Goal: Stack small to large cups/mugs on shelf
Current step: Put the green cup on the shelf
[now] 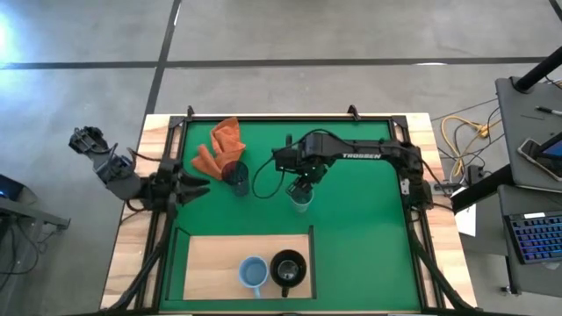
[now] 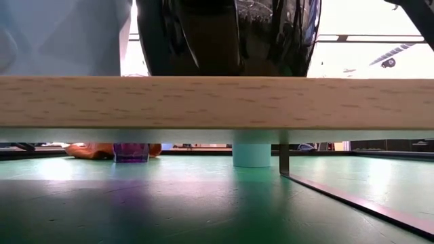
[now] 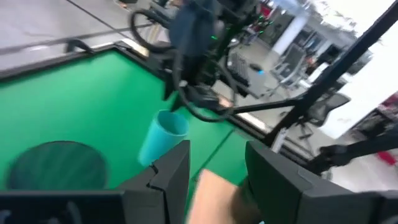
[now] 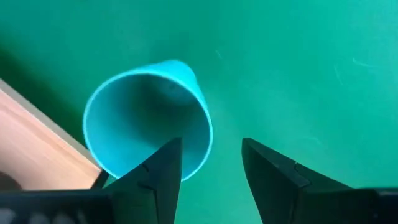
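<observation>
Nearest to the low camera, the shelf [image 2: 217, 102] is seen as a light wooden board across the whole picture, and the light blue mug [image 2: 64, 37] and the black mug [image 2: 230, 37] are seen standing on top of it. In the high view the shelf [image 1: 215, 259] lies on the green mat [image 1: 360, 237] at the near edge of the desk [image 1: 132, 246], with the light blue mug [image 1: 253, 274] and the black mug [image 1: 288, 269] side by side at the right end of the shelf, just beside each other.

Beyond the shelf the teal cup [image 1: 301, 198] is seen upright on the mat, and its open mouth is shown in the right wrist view [image 4: 148, 118]. The right gripper [image 1: 304, 186] is held directly over this cup. Its fingers [image 4: 158, 171] are spread apart; one finger is seen over the rim of the cup and the other is beside the cup, and the cup is not clamped.

The purple cup [image 1: 235, 173] stands farther left from the teal cup, touching the orange cloth [image 1: 219, 145]. The left gripper [image 1: 189, 187] is kept at the left edge of the mat, near the purple cup, and its fingers [image 3: 171, 177] are open with nothing between them.
</observation>
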